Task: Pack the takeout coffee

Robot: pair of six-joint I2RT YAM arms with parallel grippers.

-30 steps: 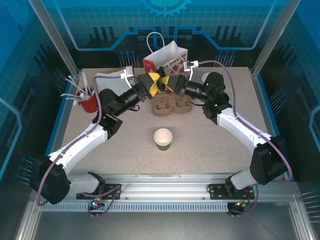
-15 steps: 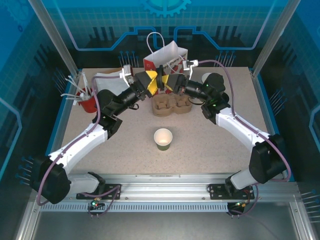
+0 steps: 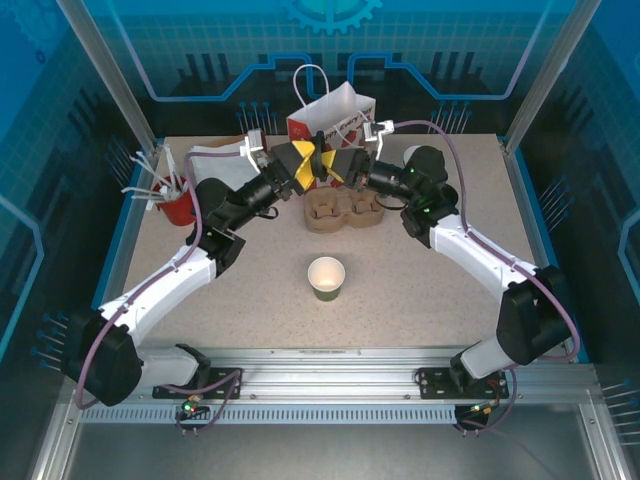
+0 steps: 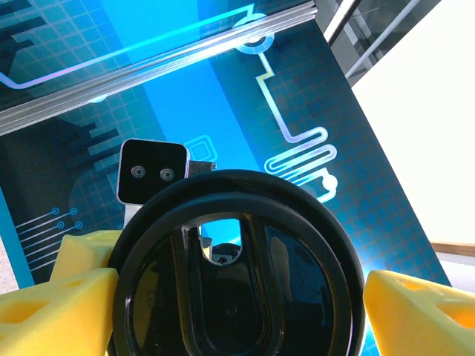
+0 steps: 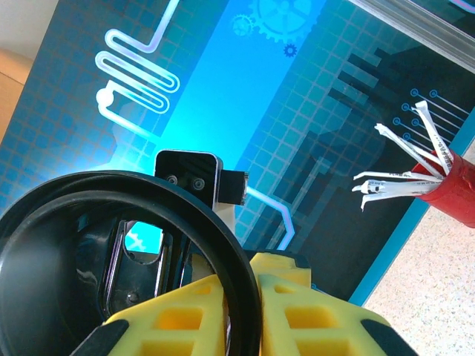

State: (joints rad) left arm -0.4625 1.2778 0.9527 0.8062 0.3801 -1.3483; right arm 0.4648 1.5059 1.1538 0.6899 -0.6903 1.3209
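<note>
The olive-green paper cup [image 3: 326,277] of the takeout coffee stands upright and lidless mid-table, white inside. A round black lid [image 3: 319,160] hangs on edge above the cardboard carrier, between both grippers. My left gripper [image 3: 312,165] spans it across its width. In the left wrist view the lid [image 4: 237,282] sits between the yellow fingers [image 4: 52,297], which press against its two sides. My right gripper [image 3: 328,167] is shut on the lid's rim [image 5: 223,252]. In the right wrist view that gripper [image 5: 249,304] pinches the rim edge-on.
A brown cardboard cup carrier [image 3: 343,211] lies under the grippers. Behind it stands a red-and-white paper bag [image 3: 330,110] with handles. A red holder of white stirrers [image 3: 172,200] sits at the left, white paper [image 3: 215,160] beside it, and a white cup stack [image 3: 412,155] at the back right.
Both grippers have barely moved with the lid. The left jaws have narrowed onto the lid's sides. The cup has not moved.
</note>
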